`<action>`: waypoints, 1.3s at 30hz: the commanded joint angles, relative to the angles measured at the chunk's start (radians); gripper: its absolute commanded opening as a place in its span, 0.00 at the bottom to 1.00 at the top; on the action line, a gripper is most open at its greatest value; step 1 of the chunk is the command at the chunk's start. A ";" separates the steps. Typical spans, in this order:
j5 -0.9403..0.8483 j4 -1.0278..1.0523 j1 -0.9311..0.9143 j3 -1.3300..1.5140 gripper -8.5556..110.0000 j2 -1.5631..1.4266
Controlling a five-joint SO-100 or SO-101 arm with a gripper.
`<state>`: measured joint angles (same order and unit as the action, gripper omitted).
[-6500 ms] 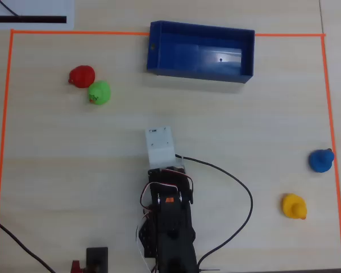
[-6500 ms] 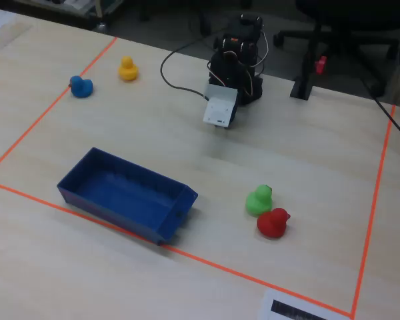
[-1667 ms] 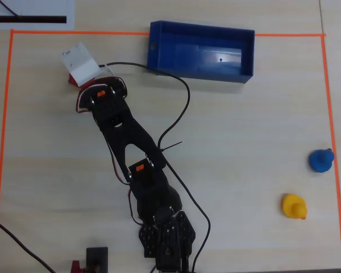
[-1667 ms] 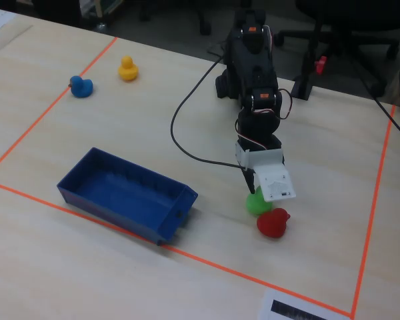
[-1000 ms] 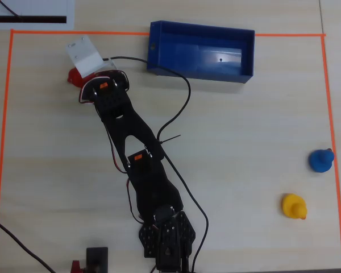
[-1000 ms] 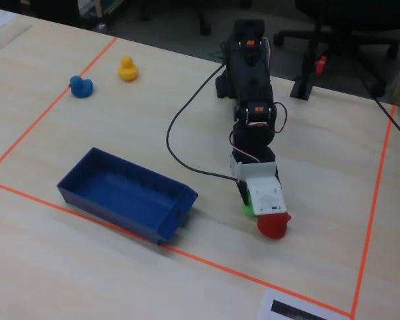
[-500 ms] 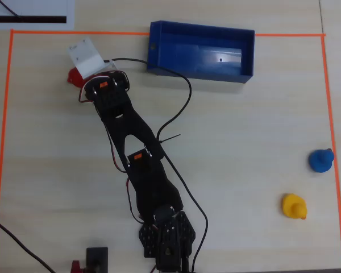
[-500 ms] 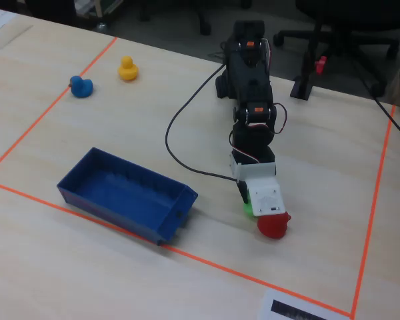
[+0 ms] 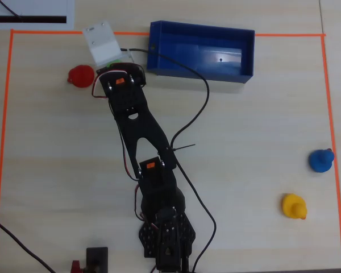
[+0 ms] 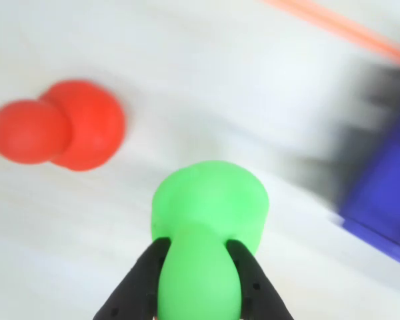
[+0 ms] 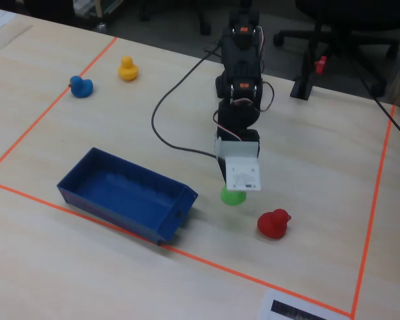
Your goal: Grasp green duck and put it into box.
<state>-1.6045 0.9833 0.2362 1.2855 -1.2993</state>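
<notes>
In the wrist view the green duck fills the lower middle, and my gripper is shut on it, a black finger on each side of its narrow part. In the fixed view the green duck shows just under the white wrist block, close above the table, right of the box. In the overhead view only a green sliver shows under the wrist. The dark blue box lies open and empty just right of the gripper; it also shows in the fixed view and blurred in the wrist view.
A red duck sits left of the gripper, also seen in the wrist view and fixed view. A blue duck and a yellow duck stand far right. Orange tape borders the work area. A black cable trails over the table.
</notes>
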 commanded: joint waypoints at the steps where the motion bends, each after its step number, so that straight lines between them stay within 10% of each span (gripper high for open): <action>1: 0.006 0.066 -0.080 -0.002 0.07 -0.186; 36: -0.170 -0.256 -0.459 -0.417 0.07 0.420; 39: -0.175 -0.229 -0.479 -0.425 0.30 0.413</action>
<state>-1.7687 0.7517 -0.2132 0.9296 -0.8560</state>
